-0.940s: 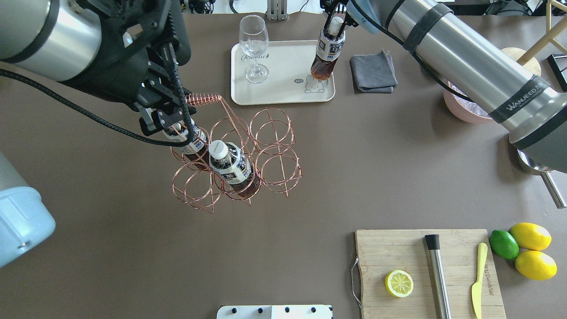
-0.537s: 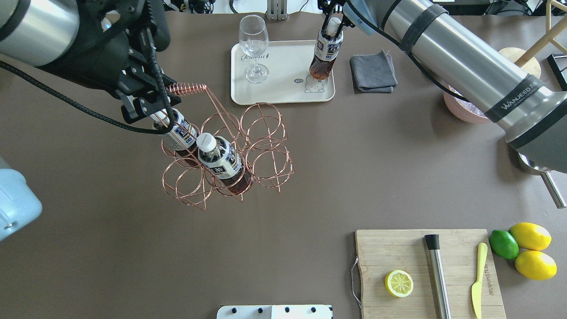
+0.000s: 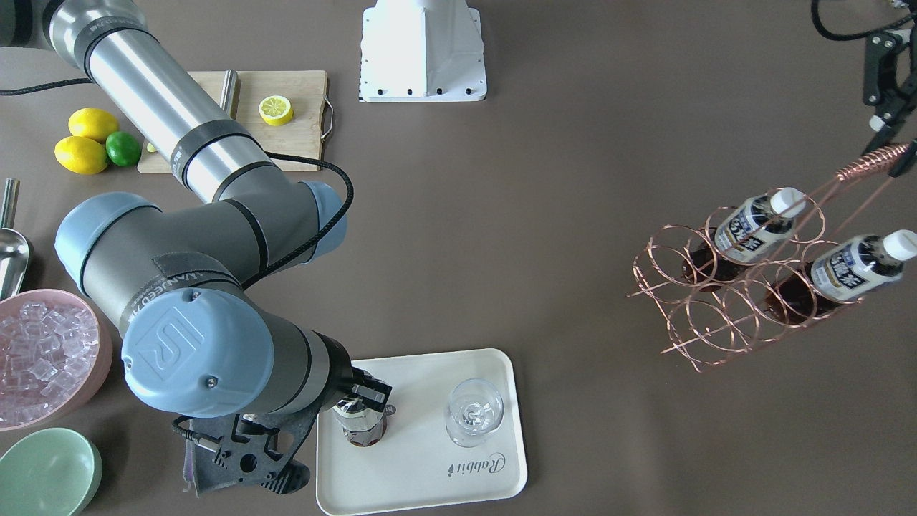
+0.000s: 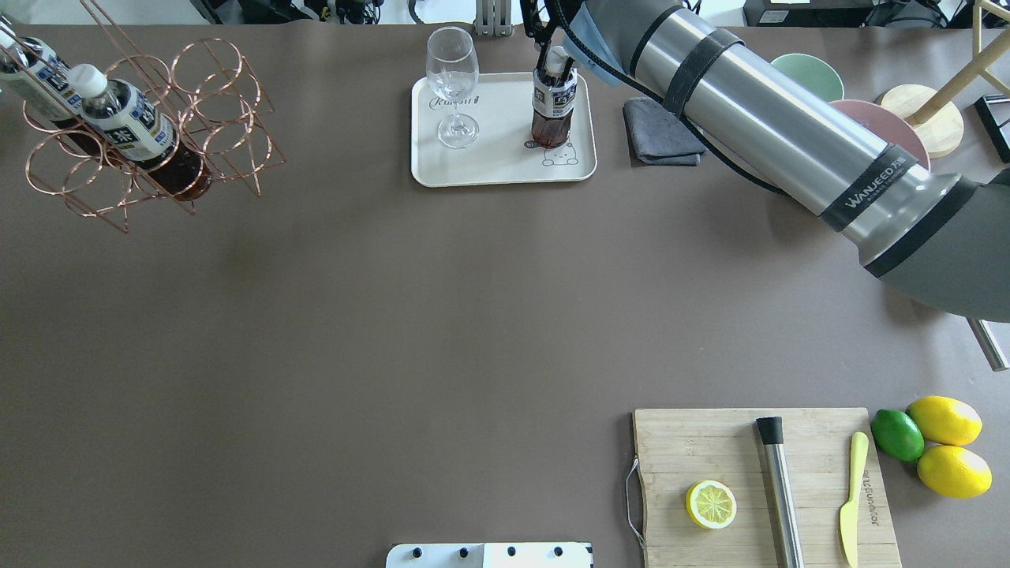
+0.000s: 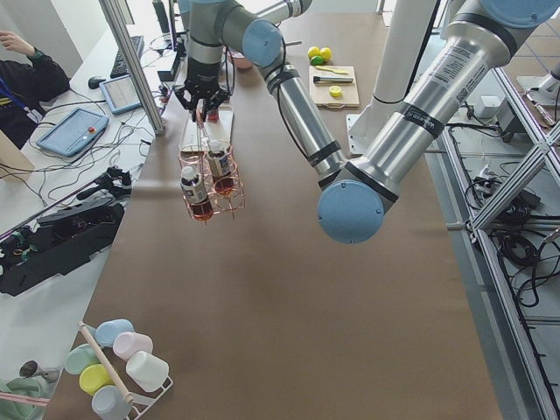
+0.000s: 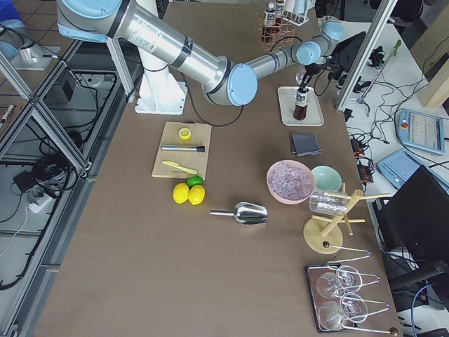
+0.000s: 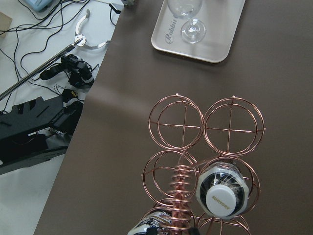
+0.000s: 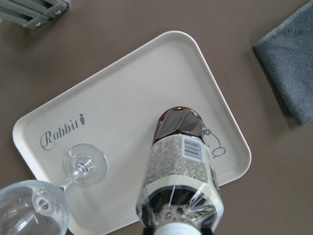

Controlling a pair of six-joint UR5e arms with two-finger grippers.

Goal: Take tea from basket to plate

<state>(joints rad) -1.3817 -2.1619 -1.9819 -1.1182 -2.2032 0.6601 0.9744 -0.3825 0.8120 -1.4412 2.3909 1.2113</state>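
My right gripper is shut on the white cap of a tea bottle, which stands nearly upright on the cream plate beside the bear drawing. The right wrist view shows the bottle over the plate. My left gripper is shut on the coiled handle of the copper wire basket, which hangs tilted above the table's far left corner. Two more tea bottles sit in its rings. In the left wrist view one bottle's cap shows.
A wine glass stands on the plate's left half. A grey cloth lies right of the plate. A pink ice bowl, a mint bowl and a scoop are beyond it. The cutting board and lemons lie near right.
My left gripper has carried the basket with two bottles from mid-table to the far left corner. My right gripper has shifted the held bottle a little left and more upright on the plate.
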